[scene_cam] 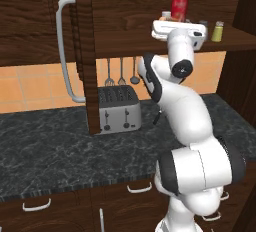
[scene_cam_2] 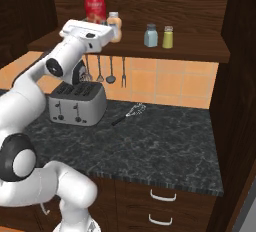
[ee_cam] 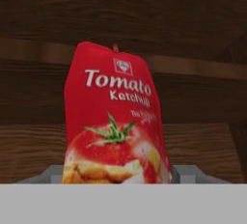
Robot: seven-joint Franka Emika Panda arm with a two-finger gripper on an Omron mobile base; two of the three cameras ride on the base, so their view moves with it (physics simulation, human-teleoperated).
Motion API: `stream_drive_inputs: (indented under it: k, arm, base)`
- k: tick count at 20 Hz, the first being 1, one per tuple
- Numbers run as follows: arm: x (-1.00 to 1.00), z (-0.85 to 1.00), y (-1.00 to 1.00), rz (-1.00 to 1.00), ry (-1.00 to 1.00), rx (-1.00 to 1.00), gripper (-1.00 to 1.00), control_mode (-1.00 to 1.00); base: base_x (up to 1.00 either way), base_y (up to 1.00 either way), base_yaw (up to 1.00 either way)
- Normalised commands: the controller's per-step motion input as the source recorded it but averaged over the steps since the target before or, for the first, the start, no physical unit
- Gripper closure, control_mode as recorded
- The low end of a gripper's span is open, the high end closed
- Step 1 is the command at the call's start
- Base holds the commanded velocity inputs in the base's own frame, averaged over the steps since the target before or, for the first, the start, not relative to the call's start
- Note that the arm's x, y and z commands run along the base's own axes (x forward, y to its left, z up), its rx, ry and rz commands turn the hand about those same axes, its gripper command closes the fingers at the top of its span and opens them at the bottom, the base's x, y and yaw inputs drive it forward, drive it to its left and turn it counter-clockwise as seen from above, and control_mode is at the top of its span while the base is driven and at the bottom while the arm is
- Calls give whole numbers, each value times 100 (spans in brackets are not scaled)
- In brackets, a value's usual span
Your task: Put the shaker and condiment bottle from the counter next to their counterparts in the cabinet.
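In the gripper: bottle (ee_cam: 115,121) labelled "Tomato Ketchup", apparently.

We see the bright red ketchup bottle (scene_cam_2: 95,8) held upright in the gripper at the dark brown wooden cabinet's shelf (scene_cam_2: 195,45), just beside the peach-orange white-capped bottle (scene_cam_2: 115,27). Farther along stand the pale blue-grey shaker (scene_cam_2: 150,35) and yellow-green shaker (scene_cam_2: 168,37), side by side.

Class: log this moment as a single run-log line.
stage: placing | ketchup: held at shelf, beside orange bottle | blue shaker: shelved | gripper: around ketchup
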Motion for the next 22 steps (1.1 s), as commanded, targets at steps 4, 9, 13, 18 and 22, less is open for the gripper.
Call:
stream_drive_inputs:
  k: [4, 9, 13, 18, 22]
  arm:
    - [43, 0, 3, 0, 8, 0, 100, -100]
    - [36, 0, 0, 0, 12, 2, 100, -100]
    - [35, -2, 0, 0, 12, 1, 100, -100]
    - [32, -8, 0, -1, 7, 0, 100, -100]
    - [21, -12, 0, -3, 1, 0, 100, -100]
  base:
    - [0, 0, 0]
    - [0, 0, 0]
    - [0, 0, 0]
    - [0, 0, 0]
    - [0, 0, 0]
